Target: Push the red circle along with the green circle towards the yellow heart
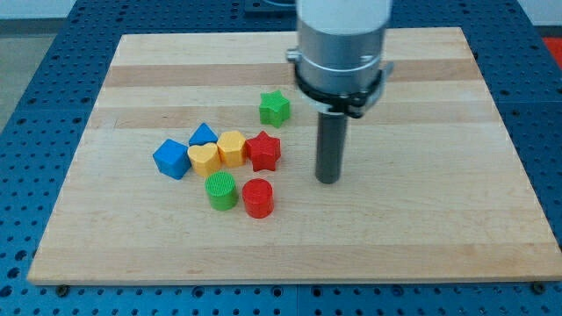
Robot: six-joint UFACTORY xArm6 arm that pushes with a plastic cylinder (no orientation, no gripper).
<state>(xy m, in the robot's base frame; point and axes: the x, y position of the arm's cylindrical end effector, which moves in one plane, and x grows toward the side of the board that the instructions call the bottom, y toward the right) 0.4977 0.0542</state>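
Note:
The red circle point(258, 197) stands on the wooden board point(421, 228), just right of the green circle point(221, 190); the two nearly touch. The yellow heart point(203, 159) lies just above the green circle, up and left of the red circle. My tip point(328, 180) rests on the board to the right of the red circle and slightly higher in the view, about a block's width and a half away, touching no block.
A blue cube point(172, 158) and a blue triangle point(204, 135) sit left of and above the yellow heart. A yellow hexagon point(232, 147) and a red star point(262, 151) lie to its right. A green star point(274, 108) stands apart near the top.

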